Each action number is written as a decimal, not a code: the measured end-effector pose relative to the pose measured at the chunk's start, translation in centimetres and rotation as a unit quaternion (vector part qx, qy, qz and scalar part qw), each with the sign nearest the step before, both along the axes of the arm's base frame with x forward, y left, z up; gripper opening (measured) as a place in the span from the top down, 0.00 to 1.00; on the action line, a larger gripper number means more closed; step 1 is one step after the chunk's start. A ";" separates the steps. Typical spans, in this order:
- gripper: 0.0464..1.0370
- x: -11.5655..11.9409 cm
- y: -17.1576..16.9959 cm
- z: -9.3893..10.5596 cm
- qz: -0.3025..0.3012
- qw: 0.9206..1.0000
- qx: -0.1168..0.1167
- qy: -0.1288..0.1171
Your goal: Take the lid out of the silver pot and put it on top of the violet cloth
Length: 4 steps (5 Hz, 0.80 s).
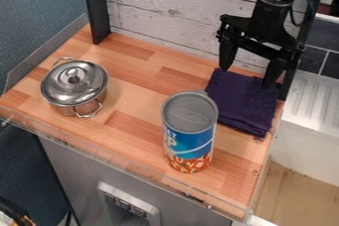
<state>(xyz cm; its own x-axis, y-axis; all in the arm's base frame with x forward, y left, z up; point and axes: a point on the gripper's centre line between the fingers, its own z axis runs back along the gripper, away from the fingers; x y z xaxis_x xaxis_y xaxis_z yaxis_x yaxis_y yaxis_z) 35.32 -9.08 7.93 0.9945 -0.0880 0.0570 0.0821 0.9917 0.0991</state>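
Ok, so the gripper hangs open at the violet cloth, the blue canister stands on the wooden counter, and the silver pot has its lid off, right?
No, the lid is on the silver pot, as the camera view shows. The gripper does hang open at the violet cloth, and the blue canister stands on the wooden counter.

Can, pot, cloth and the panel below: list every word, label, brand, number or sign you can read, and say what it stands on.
Can: printed label, but the letters wrap around the side; no whole word readable.
Panel: any marks too small to read.
Pot, cloth: no text seen.
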 end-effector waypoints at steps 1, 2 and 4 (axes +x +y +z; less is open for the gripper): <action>0.04 -0.4 0.1 -1.4 -0.002 1.000 0.004 0.017; 0.04 -2.0 4.8 -2.2 0.048 0.998 0.004 0.038; 0.04 -5.5 14.1 -1.4 0.145 0.989 0.013 0.021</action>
<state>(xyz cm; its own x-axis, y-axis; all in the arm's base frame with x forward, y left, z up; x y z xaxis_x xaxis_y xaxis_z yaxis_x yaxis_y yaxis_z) 29.82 4.99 6.54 0.9797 0.1998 0.0168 -0.2003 0.9714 0.1278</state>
